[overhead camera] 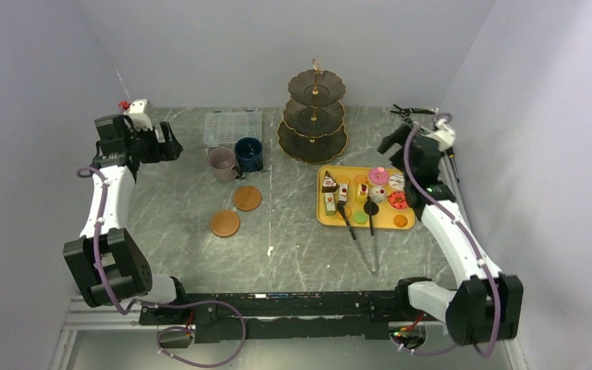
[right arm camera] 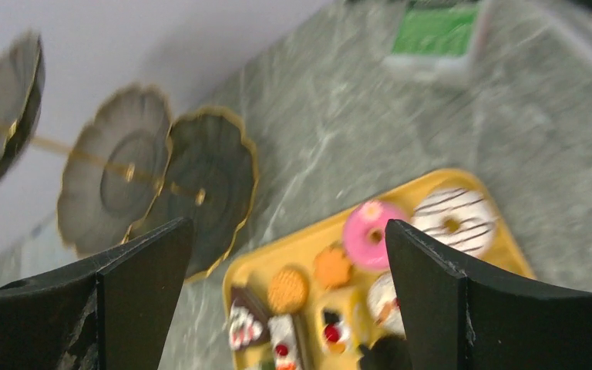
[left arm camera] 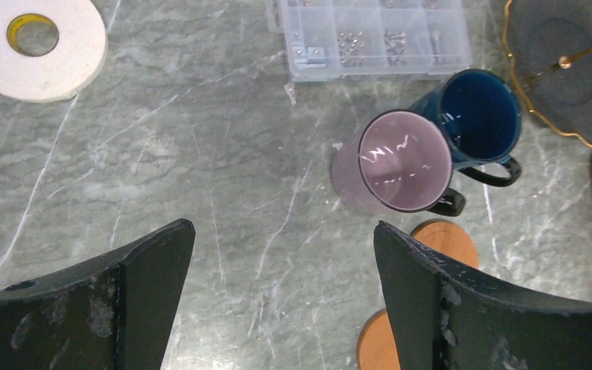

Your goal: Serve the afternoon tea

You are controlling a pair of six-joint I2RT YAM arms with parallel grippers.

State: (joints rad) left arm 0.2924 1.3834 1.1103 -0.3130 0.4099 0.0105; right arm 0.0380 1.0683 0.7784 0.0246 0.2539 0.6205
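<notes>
No words, brands, numbers or signs are showing legibly in any view. The green panel (right arm camera: pixel 438 29) at the far edge of the counter (right arm camera: pixel 370 116) is appearing too blurred to read, and the white tape roll (left arm camera: pixel 35 45) is showing unmarked faces.

Left of the three-tier stand (overhead camera: pixel 314 116), mauve mug (overhead camera: pixel 221 163) against navy mug (overhead camera: pixel 248 153). Farther out from the stand, two brown coasters (overhead camera: pixel 247 198). Just right-front of the stand, yellow tray (overhead camera: pixel 322 220) of sweets (overhead camera: pixel 378 176).
</notes>
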